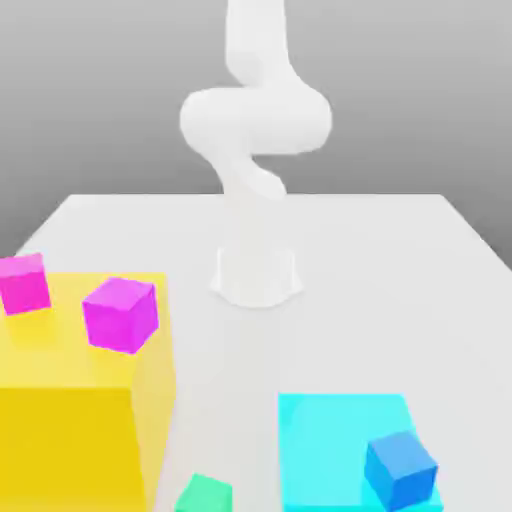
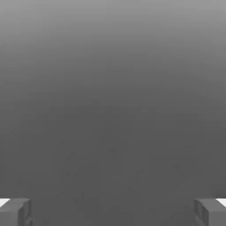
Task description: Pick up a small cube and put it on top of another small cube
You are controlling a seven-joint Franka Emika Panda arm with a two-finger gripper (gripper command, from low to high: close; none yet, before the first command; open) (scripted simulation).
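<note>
"How do you stand at the tip?"
"My gripper (image 2: 113,212) is spread wide, its two fingers well apart at opposite sides of the hand view, with open space between them."

"And behind it?"
"My arm (image 1: 255,120) rises from its base (image 1: 256,280) on the pale table (image 1: 340,250). I have bare surface on both sides of the base, out to the table's slanting side edges."

"Where is your cube?"
"The green cube (image 1: 205,495) is low in the exterior view, cut by the lower border, between the two big blocks across the picture. I can't see its foot."

"What flanks that gap?"
"On the exterior view's left, the tall yellow block (image 1: 65,450); on the right, the cyan block (image 1: 325,450). A pale strip of table runs between them."

"Any cubes near edges?"
"On the yellow top, the violet-magenta cube (image 1: 121,316) sits close to the side facing the gap. The hot-pink cube (image 1: 24,285) is farther left, clipped by the picture's border, a yellow stretch separating the two. The blue cube (image 1: 400,470) sits on the cyan block, by its outer right edge."
</note>
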